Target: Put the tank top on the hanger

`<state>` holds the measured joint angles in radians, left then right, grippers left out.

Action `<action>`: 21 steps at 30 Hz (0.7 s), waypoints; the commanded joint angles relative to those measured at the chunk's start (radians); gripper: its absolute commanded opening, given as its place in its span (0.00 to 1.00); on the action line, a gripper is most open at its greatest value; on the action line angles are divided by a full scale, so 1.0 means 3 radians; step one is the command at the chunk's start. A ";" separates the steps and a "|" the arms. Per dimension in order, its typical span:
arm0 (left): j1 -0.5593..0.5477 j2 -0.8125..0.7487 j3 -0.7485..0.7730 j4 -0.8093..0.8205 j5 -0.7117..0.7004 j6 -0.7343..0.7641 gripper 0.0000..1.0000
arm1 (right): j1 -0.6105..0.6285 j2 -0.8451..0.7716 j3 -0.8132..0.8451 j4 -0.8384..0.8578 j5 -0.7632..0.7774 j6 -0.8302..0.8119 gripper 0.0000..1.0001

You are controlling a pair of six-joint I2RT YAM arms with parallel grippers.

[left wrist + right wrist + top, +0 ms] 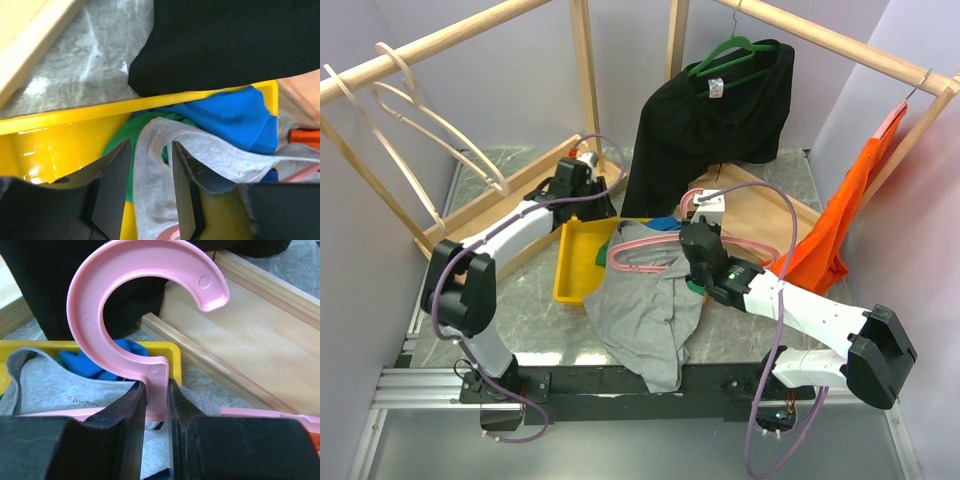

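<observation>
The light-grey tank top (645, 312) lies from the yellow bin over the table's front edge. The pink hanger (645, 245) lies across its top. My right gripper (698, 245) is shut on the hanger's neck just below the hook (85, 305), seen in the right wrist view (156, 390). The tank top's neckline (45, 385) shows behind it. My left gripper (596, 208) is over the bin. In the left wrist view it (150, 150) is open, with a grey shoulder strap (152, 192) lying beyond the fingertips, unclamped. A bit of pink hanger (171, 234) shows below.
The yellow bin (570, 268) holds a blue garment (235, 115) and a green garment (125, 137). A black garment (710, 125) hangs on a green hanger (730, 55) behind. An orange tank top (840, 215) hangs at right. Cream hangers (420, 110) hang at left. Wooden frame beams (235, 330) lie nearby.
</observation>
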<state>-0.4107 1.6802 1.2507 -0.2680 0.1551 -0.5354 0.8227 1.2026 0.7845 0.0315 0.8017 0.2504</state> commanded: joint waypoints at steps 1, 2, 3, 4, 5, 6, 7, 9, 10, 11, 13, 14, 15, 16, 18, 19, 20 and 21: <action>-0.0134 0.0141 0.0290 -0.0160 -0.0342 0.0036 0.43 | 0.0014 -0.0174 0.0167 0.0018 0.0232 0.0091 0.00; -0.0155 0.0157 0.0305 -0.0180 -0.0378 0.0031 0.42 | 0.0014 -0.0184 0.0172 0.0018 0.0242 0.0086 0.00; -0.0175 0.0177 0.0331 -0.0191 -0.0424 0.0026 0.41 | 0.0009 -0.0194 0.0182 0.0008 0.0258 0.0096 0.00; -0.0211 0.0218 0.0346 -0.0206 -0.0465 0.0031 0.41 | 0.0014 -0.0199 0.0187 0.0003 0.0268 0.0096 0.00; -0.0226 0.0238 0.0361 -0.0231 -0.0506 0.0031 0.40 | 0.0014 -0.0204 0.0202 -0.0003 0.0288 0.0096 0.00; -0.0237 0.0254 0.0387 -0.0242 -0.0507 0.0031 0.38 | 0.0009 -0.0204 0.0213 -0.0008 0.0298 0.0101 0.00; -0.0257 0.0294 0.0397 -0.0247 -0.0507 0.0026 0.38 | 0.0014 -0.0199 0.0218 -0.0023 0.0299 0.0101 0.00; -0.0278 0.0325 0.0418 -0.0293 -0.0629 0.0021 0.33 | 0.0014 -0.0189 0.0253 -0.0048 0.0334 0.0111 0.00; -0.0288 0.0341 0.0418 -0.0293 -0.0650 0.0021 0.33 | 0.0014 -0.0184 0.0264 -0.0054 0.0339 0.0111 0.00; -0.0293 0.0341 0.0408 -0.0288 -0.0650 0.0021 0.33 | 0.0009 -0.0189 0.0269 -0.0049 0.0355 0.0111 0.00; -0.0293 0.0356 0.0387 -0.0257 -0.0619 0.0015 0.34 | 0.0014 -0.0174 0.0284 -0.0049 0.0396 0.0101 0.00; -0.0293 0.0351 0.0377 -0.0242 -0.0599 0.0015 0.34 | 0.0014 -0.0169 0.0294 -0.0054 0.0416 0.0101 0.00; -0.0293 0.0366 0.0367 -0.0222 -0.0558 0.0010 0.34 | 0.0009 -0.0153 0.0310 -0.0064 0.0447 0.0101 0.00; -0.0293 0.0377 0.0362 -0.0201 -0.0548 0.0010 0.35 | 0.0014 -0.0148 0.0320 -0.0069 0.0457 0.0096 0.00; -0.0293 0.0372 0.0316 -0.0150 -0.0481 -0.0010 0.37 | 0.0014 -0.0143 0.0335 -0.0074 0.0483 0.0086 0.00; -0.0293 0.0361 0.0310 -0.0140 -0.0481 -0.0015 0.37 | 0.0014 -0.0143 0.0335 -0.0074 0.0493 0.0086 0.00; -0.0298 0.0351 0.0290 -0.0124 -0.0471 -0.0020 0.37 | 0.0009 -0.0143 0.0330 -0.0069 0.0493 0.0081 0.00; -0.0298 0.0341 0.0285 -0.0119 -0.0461 -0.0025 0.36 | 0.0009 -0.0143 0.0325 -0.0064 0.0488 0.0086 0.00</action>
<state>-0.4946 1.7950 1.3354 -0.3458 0.0021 -0.5369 0.8227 1.1748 0.8326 -0.0143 0.8917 0.2684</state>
